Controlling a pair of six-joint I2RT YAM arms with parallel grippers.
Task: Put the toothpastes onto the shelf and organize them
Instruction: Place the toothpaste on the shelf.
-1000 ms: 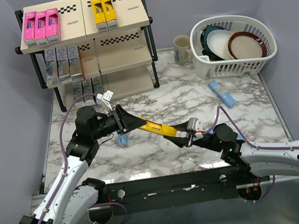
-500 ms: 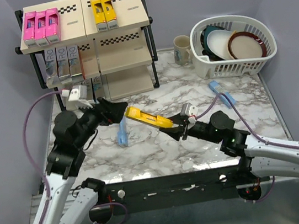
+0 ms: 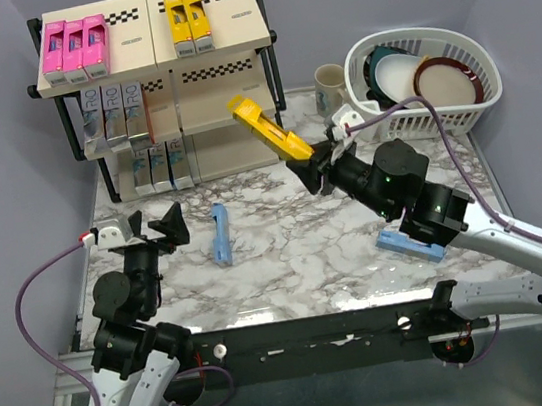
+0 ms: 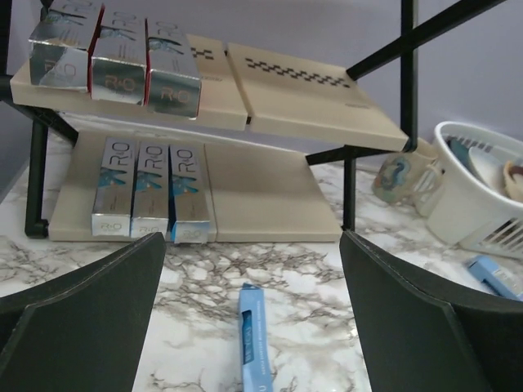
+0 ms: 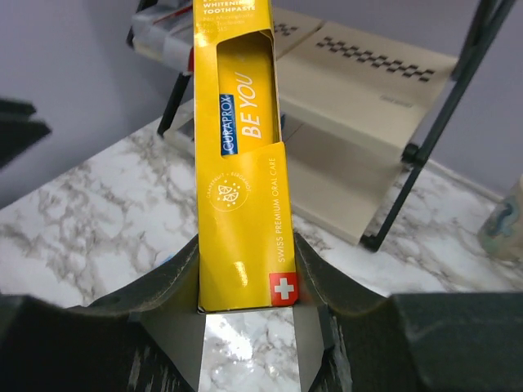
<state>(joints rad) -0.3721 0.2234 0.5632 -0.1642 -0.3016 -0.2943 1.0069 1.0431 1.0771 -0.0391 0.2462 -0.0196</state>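
Marble table (image 3: 288,251), lilac walls (image 3: 1,150): left fingers (image 4: 82,327) spread empty, right fingers (image 5: 163,290) clamp yellow toothpaste (image 5: 241,163)

- White plastic dish basket (image 3: 422,126) at back right of marble table (image 3: 299,255).
- Inside it: white plate (image 3: 396,74), dark red-rimmed plate (image 3: 448,82), teal bowl (image 3: 377,57), leaning together.
- Beige patterned mug (image 3: 331,89) just left of basket.
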